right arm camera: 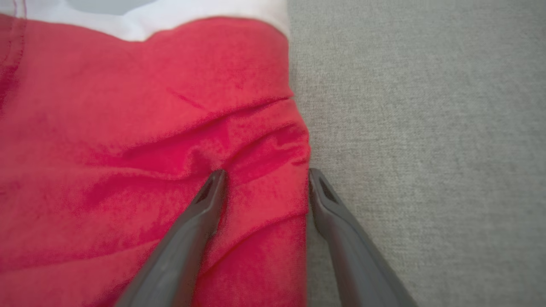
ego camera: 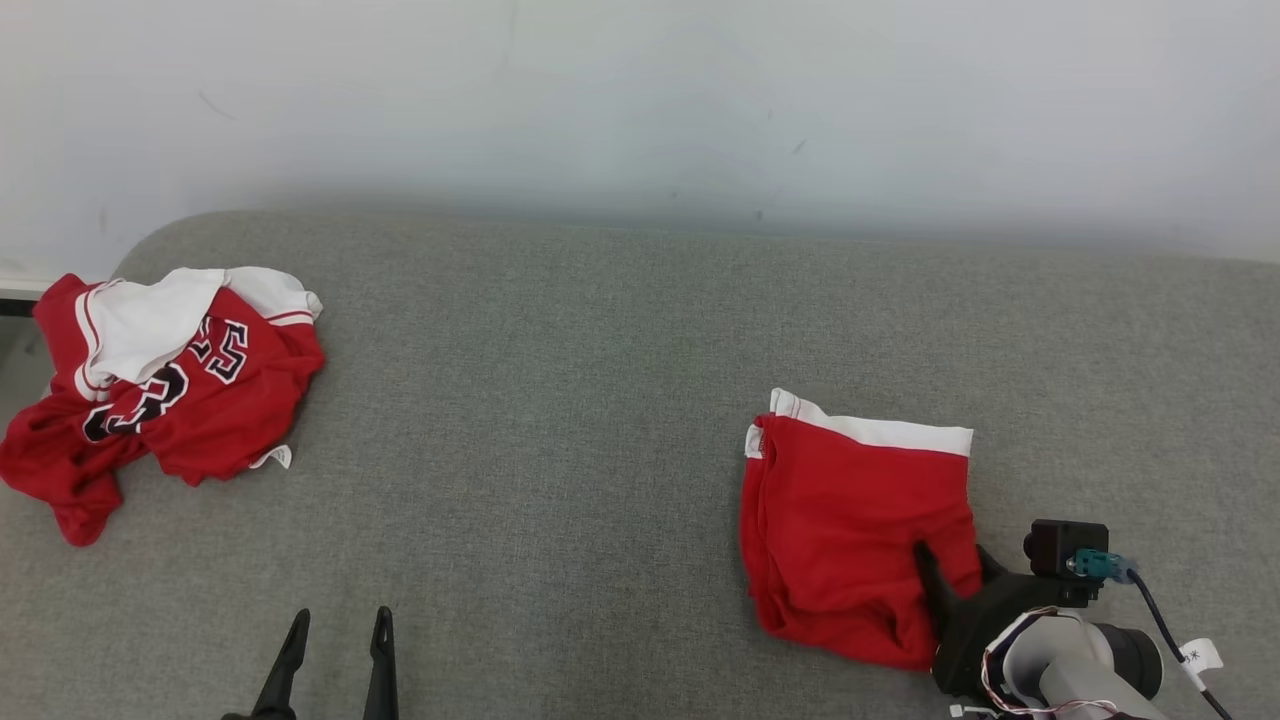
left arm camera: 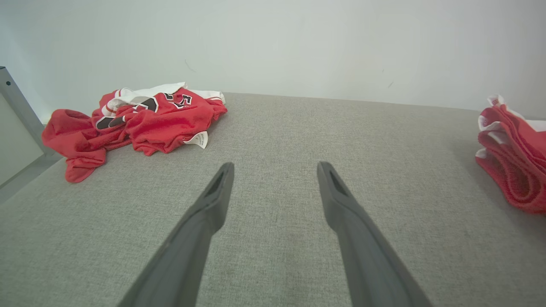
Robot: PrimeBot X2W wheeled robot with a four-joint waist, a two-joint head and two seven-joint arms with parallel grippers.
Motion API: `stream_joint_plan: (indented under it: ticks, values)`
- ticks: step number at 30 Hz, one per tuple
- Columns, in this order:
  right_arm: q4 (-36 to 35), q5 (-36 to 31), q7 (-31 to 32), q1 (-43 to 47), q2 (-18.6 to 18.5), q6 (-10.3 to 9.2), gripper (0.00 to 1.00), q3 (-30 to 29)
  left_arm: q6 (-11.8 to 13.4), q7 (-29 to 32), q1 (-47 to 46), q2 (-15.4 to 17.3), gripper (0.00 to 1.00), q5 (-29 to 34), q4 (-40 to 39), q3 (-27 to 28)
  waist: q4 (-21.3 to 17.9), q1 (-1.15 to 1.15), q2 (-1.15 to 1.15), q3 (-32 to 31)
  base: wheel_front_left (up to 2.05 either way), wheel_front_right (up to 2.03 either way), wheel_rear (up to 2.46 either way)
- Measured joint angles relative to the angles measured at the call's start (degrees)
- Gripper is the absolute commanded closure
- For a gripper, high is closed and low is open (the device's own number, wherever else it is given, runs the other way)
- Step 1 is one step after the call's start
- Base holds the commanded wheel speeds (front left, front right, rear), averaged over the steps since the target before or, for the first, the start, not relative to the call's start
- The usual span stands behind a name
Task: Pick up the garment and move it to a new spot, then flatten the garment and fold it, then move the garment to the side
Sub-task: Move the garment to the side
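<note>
Right pincer point(right arm camera: 264, 175) spread wide, straddling the right edge of the folded red garment point(ego camera: 850, 520), one finger on cloth; left pincer point(ego camera: 335, 625) released, well apart.

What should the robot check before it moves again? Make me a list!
1. The right end effector is open: ok.
2. One finger rests on the folded garment, the other beside its edge: ok.
3. Every cloth layer sits between those fingers: cannot tell.
4. The garment looks folded flat: ok, slightly wrinkled.
5. The left end effector is open, over bare grey cushion: ok.
6. The crumpled jersey lies well apart from the garment: ok.
</note>
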Motion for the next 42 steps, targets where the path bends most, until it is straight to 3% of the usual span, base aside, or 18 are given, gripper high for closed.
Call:
stream_joint_plan:
  ticks: [1,2,10,27,42]
  values:
    - [0.55,0.89,0.67,-0.38,0.01,0.0,0.73,0.44,0.0,0.0,-0.01,-0.01,0.0,-0.05,0.01,-0.03,0.0,0.0,0.0,0.0,0.0,0.0,0.0]
    - [1.41,2.3,1.51,-0.82,-0.09,0.0,1.0,1.33,-0.01,0.0,-0.07,0.0,0.0,-0.25,0.11,-0.12,0.03,0.0,0.0,0.05,0.0,0.0,0.0]
    - [1.83,4.58,-1.2,-4.27,-3.03,0.04,1.0,5.47,0.16,0.0,-0.29,-0.01,0.0,-1.6,-0.01,0.18,-0.84,0.0,0.01,0.96,0.0,0.0,0.0]
    - [1.4,1.94,0.98,-23.72,-22.03,0.02,1.0,14.91,0.65,0.0,-8.83,-0.01,0.0,-2.86,-5.79,-2.03,-5.23,0.01,0.01,12.06,0.0,0.0,0.0]
    - [3.37,-0.59,2.07,-34.71,-34.11,0.01,1.0,17.97,0.05,0.0,-12.97,-0.02,0.0,-1.59,-10.63,-1.93,-7.14,0.01,0.01,21.75,0.0,0.0,0.0]
